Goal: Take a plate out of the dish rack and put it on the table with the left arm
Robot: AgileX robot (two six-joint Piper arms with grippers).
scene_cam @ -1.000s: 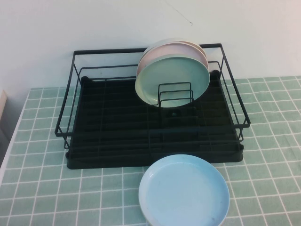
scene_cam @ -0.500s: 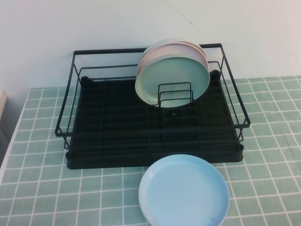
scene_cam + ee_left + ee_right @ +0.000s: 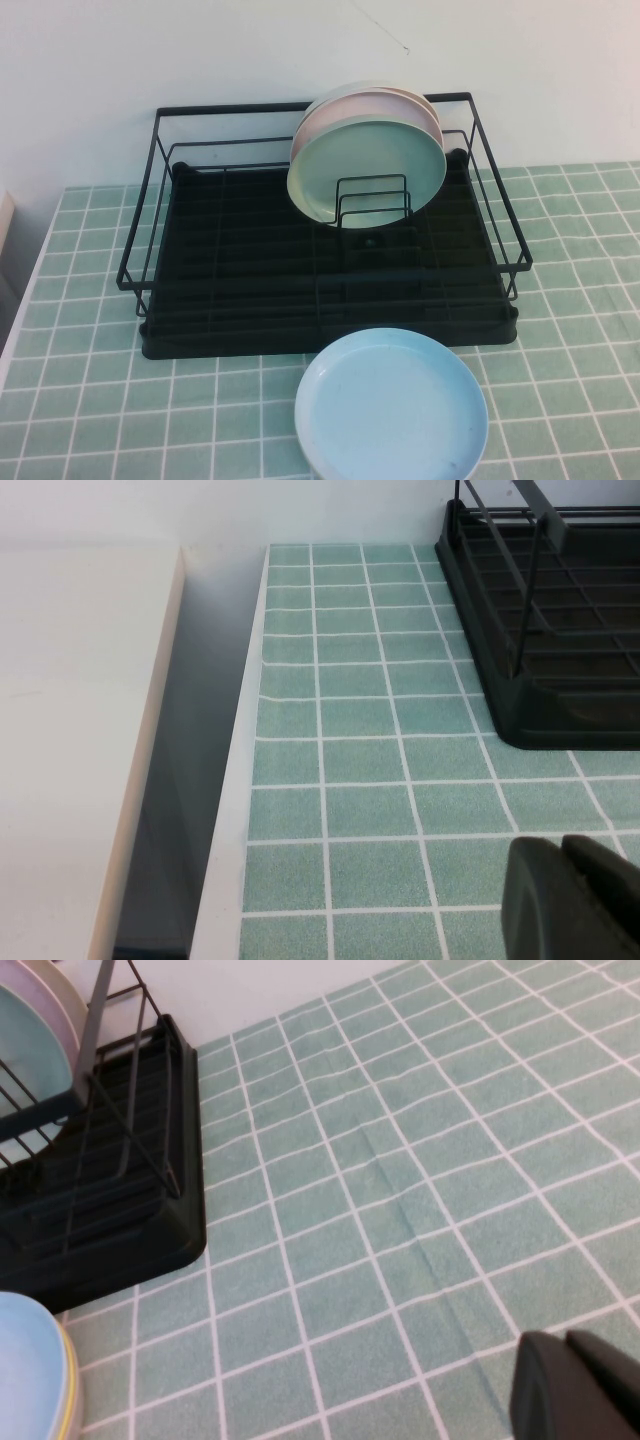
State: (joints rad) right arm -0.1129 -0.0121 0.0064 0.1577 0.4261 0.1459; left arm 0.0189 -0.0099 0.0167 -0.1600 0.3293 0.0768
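Plate [image 3: 368, 168] upright in dish rack [image 3: 250, 290] (both grippers [image 3: 575, 900] [image 3: 575, 1385] over table [image 3: 360, 760]).

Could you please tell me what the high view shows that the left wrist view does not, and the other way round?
Only the high view shows the mint-green plate standing upright in the dividers, a pink plate behind it, and a sky-blue plate flat on the tiles in front of the rack; neither gripper appears there. Only the left wrist view shows the left gripper low over the tiles. Both show the dish rack and the table. The right gripper appears only in its own wrist view.
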